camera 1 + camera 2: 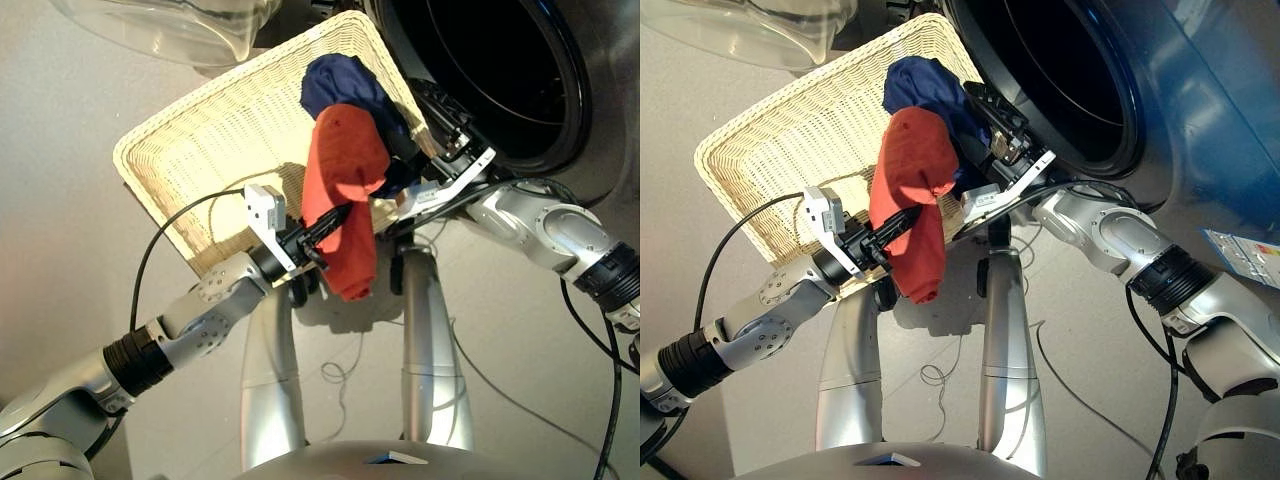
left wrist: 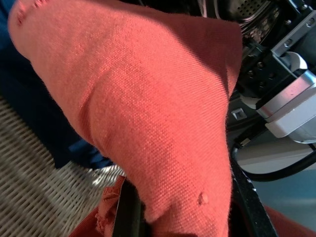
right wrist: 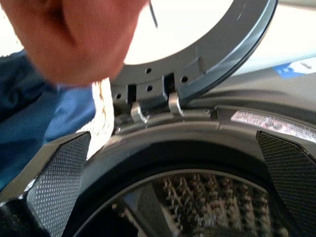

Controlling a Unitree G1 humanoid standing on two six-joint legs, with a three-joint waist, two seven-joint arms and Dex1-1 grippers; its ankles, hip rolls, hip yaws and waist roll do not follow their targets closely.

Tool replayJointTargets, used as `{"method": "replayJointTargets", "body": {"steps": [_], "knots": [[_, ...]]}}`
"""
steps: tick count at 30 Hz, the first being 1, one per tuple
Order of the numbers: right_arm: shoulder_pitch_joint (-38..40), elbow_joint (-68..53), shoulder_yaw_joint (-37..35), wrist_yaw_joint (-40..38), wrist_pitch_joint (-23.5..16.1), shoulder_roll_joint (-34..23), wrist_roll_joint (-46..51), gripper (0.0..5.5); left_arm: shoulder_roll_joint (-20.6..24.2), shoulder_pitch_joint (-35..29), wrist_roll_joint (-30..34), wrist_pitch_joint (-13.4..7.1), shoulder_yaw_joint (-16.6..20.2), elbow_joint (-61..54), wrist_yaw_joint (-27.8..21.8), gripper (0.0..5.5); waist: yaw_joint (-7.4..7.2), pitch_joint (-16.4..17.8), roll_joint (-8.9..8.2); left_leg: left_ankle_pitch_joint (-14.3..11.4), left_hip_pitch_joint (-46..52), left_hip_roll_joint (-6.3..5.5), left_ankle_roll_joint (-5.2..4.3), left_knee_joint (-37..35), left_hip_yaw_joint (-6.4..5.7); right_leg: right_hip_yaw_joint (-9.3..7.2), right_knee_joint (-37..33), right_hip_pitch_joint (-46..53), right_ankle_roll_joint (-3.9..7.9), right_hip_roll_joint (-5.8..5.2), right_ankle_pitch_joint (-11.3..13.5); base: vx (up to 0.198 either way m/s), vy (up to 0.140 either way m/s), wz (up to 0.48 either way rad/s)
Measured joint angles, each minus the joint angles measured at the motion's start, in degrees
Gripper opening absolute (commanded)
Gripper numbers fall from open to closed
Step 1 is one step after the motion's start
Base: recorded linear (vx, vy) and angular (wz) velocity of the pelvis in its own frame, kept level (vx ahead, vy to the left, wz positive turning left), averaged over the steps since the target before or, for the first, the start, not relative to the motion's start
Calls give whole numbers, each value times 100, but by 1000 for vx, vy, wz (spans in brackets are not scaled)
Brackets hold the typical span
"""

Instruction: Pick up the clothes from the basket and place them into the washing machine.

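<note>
Red-orange garment (image 1: 345, 190) beside porthole rim (image 1: 560, 150)

A laundry spot is shown, maybe in a home. A big dark washing machine (image 1: 1110, 90) with its round glass door (image 1: 170, 25) swung open is seen, and a wicker basket (image 1: 200, 140) of clothes (red and blue ones) is set on a plain pale floor (image 1: 60, 260).

No readable text, stickers on the washing machine (image 1: 1200, 150) front too blurred to make out
</note>
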Motion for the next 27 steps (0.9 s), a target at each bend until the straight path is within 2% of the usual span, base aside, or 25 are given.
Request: {"method": "replayJointTargets", "body": {"steps": [4, 8, 13, 17, 21, 27], "knots": [[-21, -68, 49, -6, 8, -152, -155, 550, 2, 29, -23, 0, -5, 0, 0, 0, -10, -2, -3, 0, -6, 2, 0, 4, -4, 13, 3, -3, 0, 0, 0, 0, 0, 0], [-479, -45, 808, 110, 7, -550, -328, 550, 65, -88, -39, 1, -30, -2, 0, 0, -3, -3, -6, 8, -24, 0, -15, 3, -15, -1, 0, -9, 2, -2, -1, 0, 0, 0], [-811, -41, 1316, 377, -10, -848, -382, 550, 173, -112, -54, 15, -26, -2, -3, 0, -5, -9, -17, 11, -43, -4, -20, 2, -31, -33, -6, -11, 4, -8, -4, 0, 0, 0], [-1039, -36, 1832, 554, -80, -913, -395, 550, 293, -126, -169, 58, -41, -3, -6, 0, -37, -12, -22, 8, -50, -12, -15, 18, -37, -35, -2, -10, 5, -12, -3, 0, 0, 0], [-1326, -39, 2361, 775, -157, -894, -404, 550, 295, -279, -222, 71, -206, -4, -7, 0, -73, -12, -22, 11, -50, -25, -9, 33, -37, -30, 19, -10, 7, -11, -4, 0, 0, 0], [-1521, -52, 2459, 950, -251, -755, -363, 550, 268, -490, -270, 76, -301, -9, -3, 0, -79, -13, -24, 4, -45, -26, 5, 48, -39, -29, 42, -10, 10, -10, -6, 0, 0, 0]]}}
